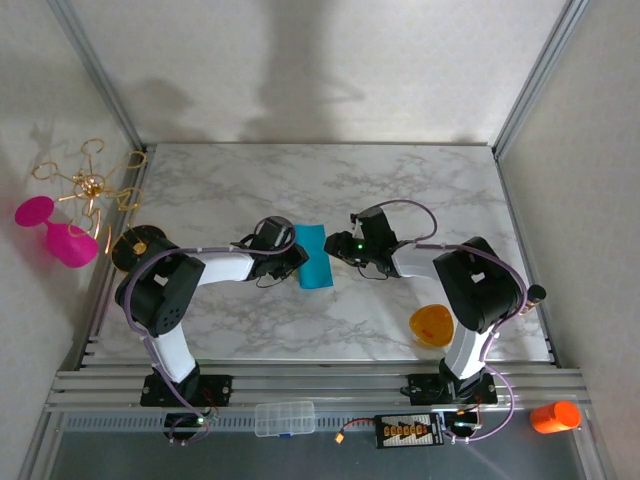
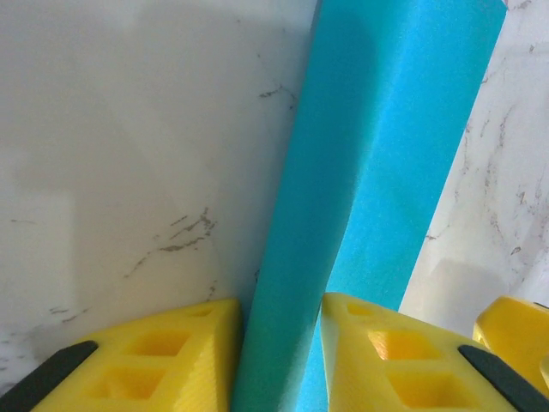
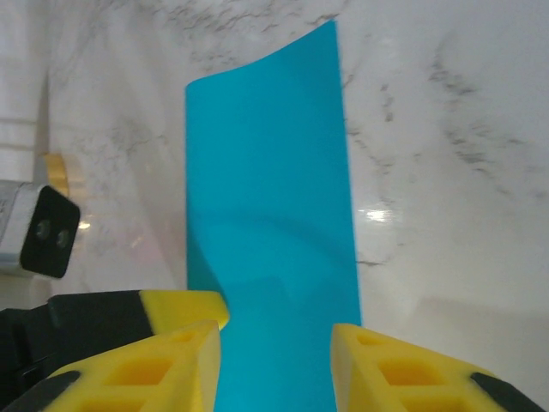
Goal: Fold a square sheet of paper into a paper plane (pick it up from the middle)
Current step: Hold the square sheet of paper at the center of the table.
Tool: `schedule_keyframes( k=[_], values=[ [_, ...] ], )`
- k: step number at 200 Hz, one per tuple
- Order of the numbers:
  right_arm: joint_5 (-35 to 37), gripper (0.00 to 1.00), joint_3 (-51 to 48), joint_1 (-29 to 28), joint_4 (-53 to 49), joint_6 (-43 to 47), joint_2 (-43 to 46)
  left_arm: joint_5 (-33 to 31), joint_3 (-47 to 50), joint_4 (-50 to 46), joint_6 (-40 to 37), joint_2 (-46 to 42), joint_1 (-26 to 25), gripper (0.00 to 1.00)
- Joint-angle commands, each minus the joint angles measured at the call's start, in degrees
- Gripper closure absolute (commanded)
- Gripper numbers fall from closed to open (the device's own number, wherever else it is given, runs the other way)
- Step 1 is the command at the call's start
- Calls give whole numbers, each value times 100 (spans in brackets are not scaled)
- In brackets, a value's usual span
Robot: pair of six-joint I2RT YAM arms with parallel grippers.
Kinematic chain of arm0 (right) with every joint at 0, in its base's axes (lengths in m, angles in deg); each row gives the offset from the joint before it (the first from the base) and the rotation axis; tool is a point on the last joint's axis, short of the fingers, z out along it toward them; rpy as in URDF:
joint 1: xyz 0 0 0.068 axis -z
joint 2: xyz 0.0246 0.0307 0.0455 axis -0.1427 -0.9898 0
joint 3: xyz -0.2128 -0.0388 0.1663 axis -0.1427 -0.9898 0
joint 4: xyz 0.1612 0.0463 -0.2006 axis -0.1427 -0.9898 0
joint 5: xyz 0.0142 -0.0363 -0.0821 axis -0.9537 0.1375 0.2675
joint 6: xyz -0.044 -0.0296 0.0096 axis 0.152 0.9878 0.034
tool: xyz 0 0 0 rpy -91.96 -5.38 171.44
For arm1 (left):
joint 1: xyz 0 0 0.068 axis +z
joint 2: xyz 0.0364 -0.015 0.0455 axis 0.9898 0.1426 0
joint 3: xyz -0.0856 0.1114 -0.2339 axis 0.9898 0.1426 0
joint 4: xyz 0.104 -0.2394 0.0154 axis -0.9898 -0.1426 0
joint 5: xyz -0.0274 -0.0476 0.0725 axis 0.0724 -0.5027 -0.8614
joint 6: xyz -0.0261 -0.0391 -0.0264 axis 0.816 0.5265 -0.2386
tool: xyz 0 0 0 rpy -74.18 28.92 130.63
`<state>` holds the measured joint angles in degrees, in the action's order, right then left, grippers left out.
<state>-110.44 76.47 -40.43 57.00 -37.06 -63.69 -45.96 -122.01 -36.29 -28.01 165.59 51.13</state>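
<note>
The square sheet of paper (image 1: pixel 312 256) lies mid-table as a narrow teal strip, folded lengthwise. In the left wrist view a raised fold of the paper (image 2: pixel 360 172) stands up between my yellow fingers (image 2: pixel 163 360). My left gripper (image 2: pixel 280 311) is part open around that fold from the left side (image 1: pixel 296 256). From the right, my right gripper (image 1: pixel 337 250) reaches the strip's other edge. Its fingers (image 3: pixel 377 369) straddle the flat paper (image 3: pixel 270 172), and the right gripper (image 3: pixel 274 335) is open, gripping nothing. One yellow fingertip of the left gripper (image 3: pixel 184 307) shows beside it.
A small orange bowl (image 1: pixel 432 325) sits near the right arm's base. A pink goblet (image 1: pixel 60 235) and a gold wire ornament (image 1: pixel 90 185) are off the table's left edge, and a black round object is on the table at that edge. An orange cup (image 1: pixel 555 415) stands at the front right.
</note>
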Motion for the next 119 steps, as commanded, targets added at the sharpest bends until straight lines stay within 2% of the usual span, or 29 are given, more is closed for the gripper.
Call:
schedule_keyframes(
  k=[1, 70, 119],
  values=[
    [-355, 63, 41, -83, 297, 43, -171, -520, 461, -867, -133, 874, 18, 66],
    [-227, 77, 620, -259, -352, 200, -669, -476, 501, -787, -118, 1014, 18, 66],
    [-102, 82, 1110, -288, -691, 254, -1006, -458, 509, -792, -186, 1065, 9, 67]
  ],
)
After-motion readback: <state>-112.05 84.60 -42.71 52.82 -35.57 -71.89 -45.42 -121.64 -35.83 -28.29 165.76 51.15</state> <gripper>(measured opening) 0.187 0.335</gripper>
